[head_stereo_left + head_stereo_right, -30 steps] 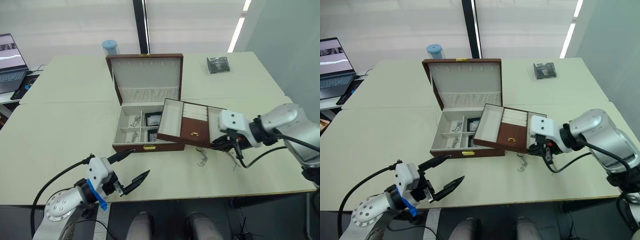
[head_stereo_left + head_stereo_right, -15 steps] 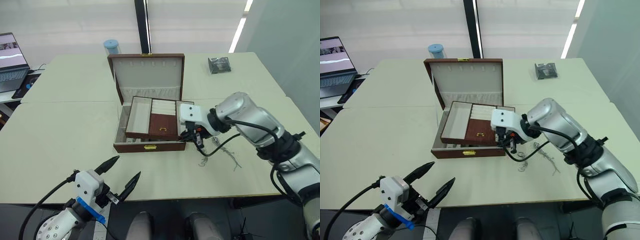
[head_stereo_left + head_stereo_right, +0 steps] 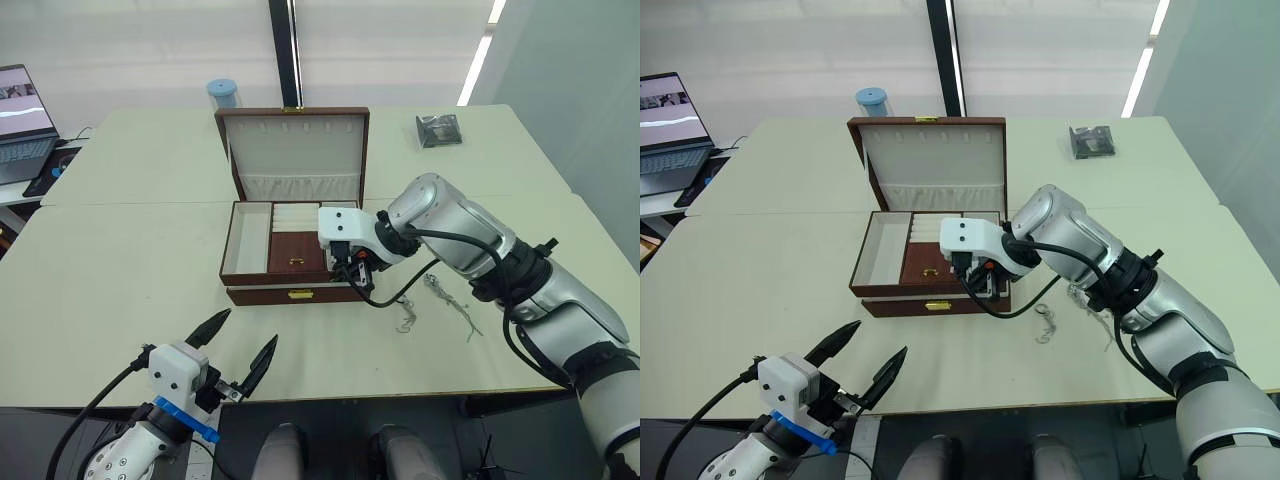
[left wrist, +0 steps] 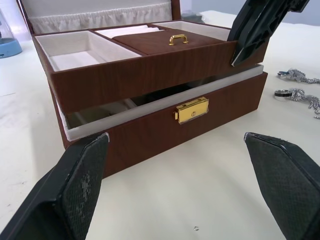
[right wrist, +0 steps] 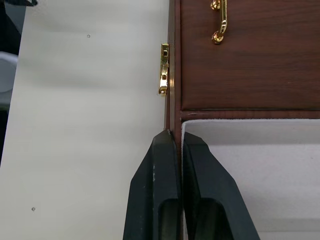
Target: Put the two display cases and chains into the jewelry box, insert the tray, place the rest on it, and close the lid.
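Note:
The jewelry box (image 3: 290,295) stands open with its lid (image 3: 292,145) upright. The tray (image 3: 297,252) lies over the box's opening, shifted toward my left, with a gap above the box rim (image 4: 150,107). My right gripper (image 3: 358,272) is shut on the tray's front wall near its right end (image 5: 175,137). My left gripper (image 3: 245,335) hangs open near the table's front edge, apart from the box. Loose silver chains (image 3: 445,300) and a ring end (image 3: 405,322) lie on the table right of the box. The display cases are hidden under the tray.
A small black object (image 3: 437,130) lies at the table's far right. A blue cup (image 3: 222,92) stands behind the lid. A laptop (image 3: 20,120) sits on a side table at the far left. The box's gold clasp (image 4: 191,110) faces me.
My right gripper has carried the tray leftward from the box's right side to above its opening. My left gripper has stayed near the table's front edge, still open.

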